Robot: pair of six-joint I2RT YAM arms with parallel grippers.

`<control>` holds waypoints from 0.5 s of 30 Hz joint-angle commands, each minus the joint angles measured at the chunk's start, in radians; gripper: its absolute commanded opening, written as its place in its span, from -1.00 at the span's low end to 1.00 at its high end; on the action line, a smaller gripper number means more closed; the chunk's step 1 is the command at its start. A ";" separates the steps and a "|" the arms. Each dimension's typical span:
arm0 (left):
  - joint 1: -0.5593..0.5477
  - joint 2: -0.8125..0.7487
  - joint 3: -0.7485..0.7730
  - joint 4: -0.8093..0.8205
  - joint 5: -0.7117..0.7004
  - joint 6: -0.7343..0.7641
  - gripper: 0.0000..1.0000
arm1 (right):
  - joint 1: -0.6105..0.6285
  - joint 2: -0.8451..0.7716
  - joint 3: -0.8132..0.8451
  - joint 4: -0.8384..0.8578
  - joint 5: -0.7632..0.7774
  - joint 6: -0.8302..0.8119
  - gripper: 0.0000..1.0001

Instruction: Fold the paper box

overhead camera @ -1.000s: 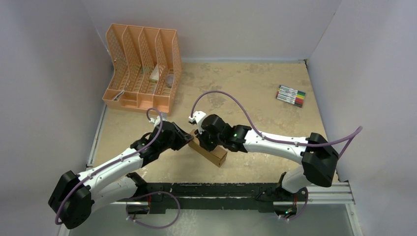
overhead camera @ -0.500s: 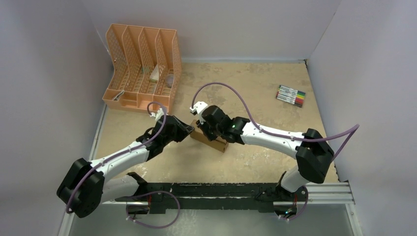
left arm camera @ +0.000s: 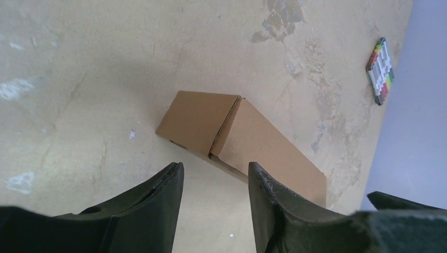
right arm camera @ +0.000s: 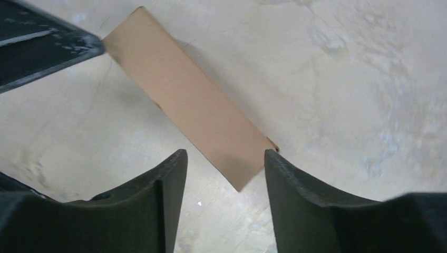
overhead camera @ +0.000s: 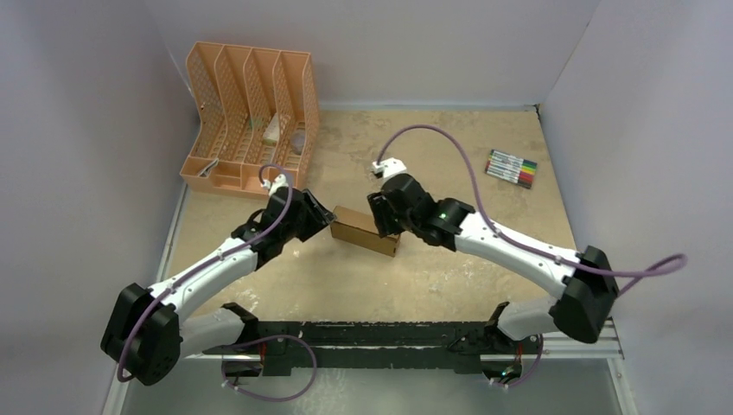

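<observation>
L arm [overhead camera: 203, 277] runs from its base at the near-left edge diagonally up and to the R, elbow low, wrist bent inward. L pincer [overhead camera: 326, 222] points at the L end of the paper box [overhead camera: 365, 231]. R arm [overhead camera: 519, 251] mirrors it: base near-right, long link slanting up-left, wrist turned down. R pincer [overhead camera: 385, 226] sits over the box's R end. A purple cable arcs above each wrist.

L pincer [left arm camera: 215, 167]: fingers spread, nothing btwn them. The paper box [left arm camera: 237, 137] lies just ahead of the tips w/ its closed end flap facing them, and its long body runs away to the R. No grip on it.

R pincer [right arm camera: 225, 154]: also spread and empty. The paper box [right arm camera: 190, 100] lies on the tabletop [right arm camera: 337, 95] just beyond the tips, its near end lined up w/ the gap and its length running away to the upper L. At the far end a dark finger of the L pincer [right arm camera: 47, 42] meets the box corner; contact can't be told.

The box is a closed brown carton on its long side, directly btwn the two pincers. The marker set [overhead camera: 512, 169] is well off to the R pincer's far-right side. The orange organizer [overhead camera: 251, 121] stands beyond the L pincer, to its far left.
</observation>
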 commanded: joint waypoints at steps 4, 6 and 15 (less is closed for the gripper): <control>0.047 0.029 0.126 -0.098 0.024 0.217 0.02 | -0.076 -0.206 -0.185 -0.040 0.054 0.386 0.29; 0.051 0.071 0.151 -0.098 0.052 0.250 0.03 | -0.097 -0.251 -0.241 -0.001 0.023 0.439 0.30; 0.066 0.184 0.219 -0.076 0.147 0.333 -0.01 | -0.238 -0.342 -0.457 0.284 -0.226 0.607 0.22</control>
